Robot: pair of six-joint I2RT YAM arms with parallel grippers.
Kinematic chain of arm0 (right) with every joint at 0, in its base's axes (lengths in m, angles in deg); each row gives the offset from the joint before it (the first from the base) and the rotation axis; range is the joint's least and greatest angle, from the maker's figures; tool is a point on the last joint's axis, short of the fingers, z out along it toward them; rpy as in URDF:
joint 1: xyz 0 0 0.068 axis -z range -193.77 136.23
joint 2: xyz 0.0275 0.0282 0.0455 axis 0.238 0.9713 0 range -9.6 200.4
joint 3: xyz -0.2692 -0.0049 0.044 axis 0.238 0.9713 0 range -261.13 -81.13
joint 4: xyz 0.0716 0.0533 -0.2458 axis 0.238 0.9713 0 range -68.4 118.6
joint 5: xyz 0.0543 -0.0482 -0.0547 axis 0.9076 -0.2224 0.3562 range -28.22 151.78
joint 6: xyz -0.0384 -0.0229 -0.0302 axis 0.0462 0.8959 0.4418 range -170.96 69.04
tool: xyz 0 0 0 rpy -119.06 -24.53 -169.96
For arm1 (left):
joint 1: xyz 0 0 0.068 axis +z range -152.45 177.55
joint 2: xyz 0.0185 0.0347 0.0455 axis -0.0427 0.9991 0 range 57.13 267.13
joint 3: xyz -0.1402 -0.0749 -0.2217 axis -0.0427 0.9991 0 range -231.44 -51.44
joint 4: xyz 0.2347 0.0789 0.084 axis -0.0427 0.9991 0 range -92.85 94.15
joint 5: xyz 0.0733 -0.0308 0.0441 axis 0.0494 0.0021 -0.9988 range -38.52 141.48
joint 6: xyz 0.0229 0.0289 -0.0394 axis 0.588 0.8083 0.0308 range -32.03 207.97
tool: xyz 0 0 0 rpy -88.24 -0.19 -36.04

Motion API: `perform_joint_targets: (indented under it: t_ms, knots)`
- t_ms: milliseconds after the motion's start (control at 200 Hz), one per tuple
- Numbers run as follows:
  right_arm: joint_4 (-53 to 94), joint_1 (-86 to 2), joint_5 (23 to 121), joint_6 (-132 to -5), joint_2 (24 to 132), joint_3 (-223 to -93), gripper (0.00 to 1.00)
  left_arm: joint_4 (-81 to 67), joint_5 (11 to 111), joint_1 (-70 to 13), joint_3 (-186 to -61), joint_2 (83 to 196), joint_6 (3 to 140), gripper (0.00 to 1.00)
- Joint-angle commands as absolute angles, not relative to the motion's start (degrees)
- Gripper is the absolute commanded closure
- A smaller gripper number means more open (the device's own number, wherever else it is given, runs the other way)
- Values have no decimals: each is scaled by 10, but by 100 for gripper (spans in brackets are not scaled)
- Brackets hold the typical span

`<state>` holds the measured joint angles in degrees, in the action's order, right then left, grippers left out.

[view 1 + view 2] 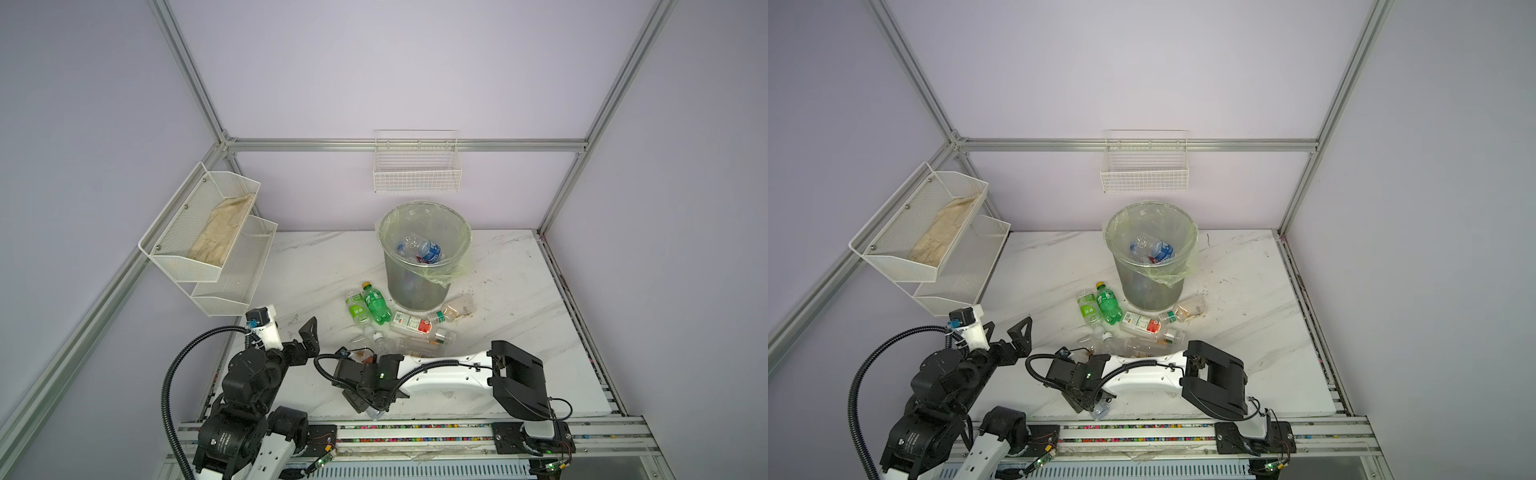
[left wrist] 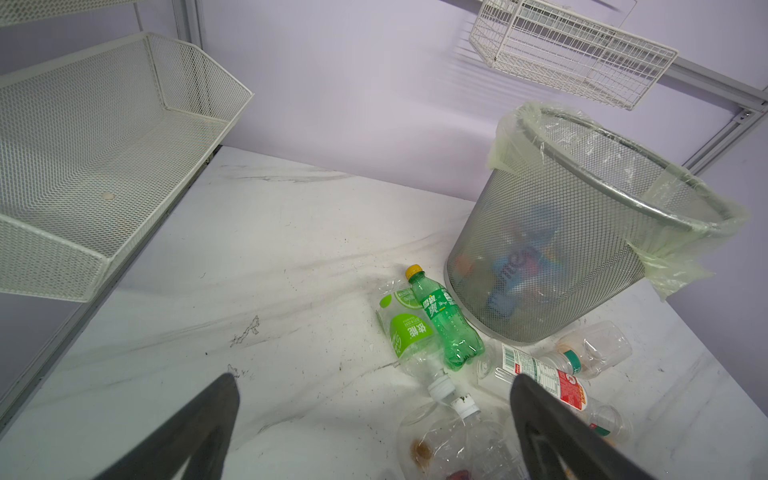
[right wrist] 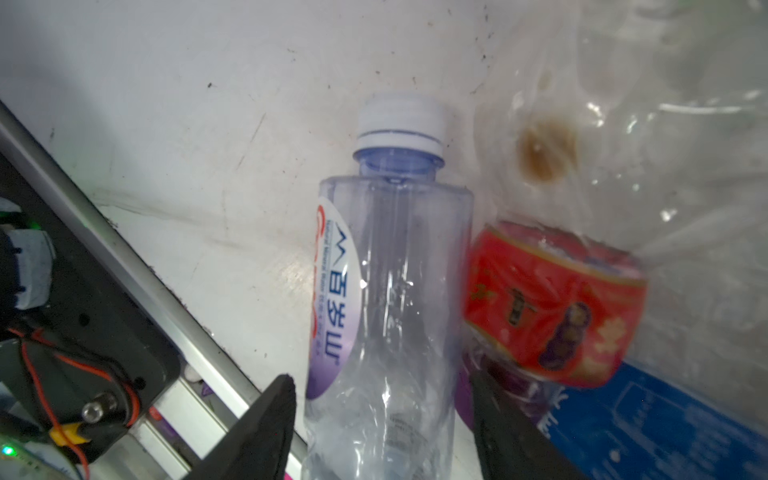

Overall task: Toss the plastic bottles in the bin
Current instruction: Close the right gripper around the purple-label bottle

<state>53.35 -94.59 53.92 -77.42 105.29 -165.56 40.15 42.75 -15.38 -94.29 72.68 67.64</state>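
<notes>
Here, the right gripper was set astride a clear white-capped bottle at the near edge of the table; the task was partly done.
Its jaws stood open on either side of the bottle's body with a slight gap at each flank, so no grip was yet made. A red-labelled bottle lay just beside. The left gripper hung fully spread and empty. Beyond, a cluster of bottles — a green bottle among them — lay at the foot of the bin, which already held several bottles. Everything on the table was judged still to go in.

Robot lab cell: aluminium framing, plain lilac walls.
</notes>
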Motion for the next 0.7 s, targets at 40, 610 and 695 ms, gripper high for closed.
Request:
perform_joint_targets:
  t_ms: [40, 610, 695]
  knots:
    - [542, -952, 541, -779, 1073, -1663, 34, 393, 431, -157, -924, 725, 685, 0]
    - [559, -962, 528, -769, 1020, -1691, 65, 393, 429, -158, -923, 724, 684, 0]
    - [549, -963, 533, -766, 994, -1685, 65, 394, 429, -158, -924, 723, 684, 0]
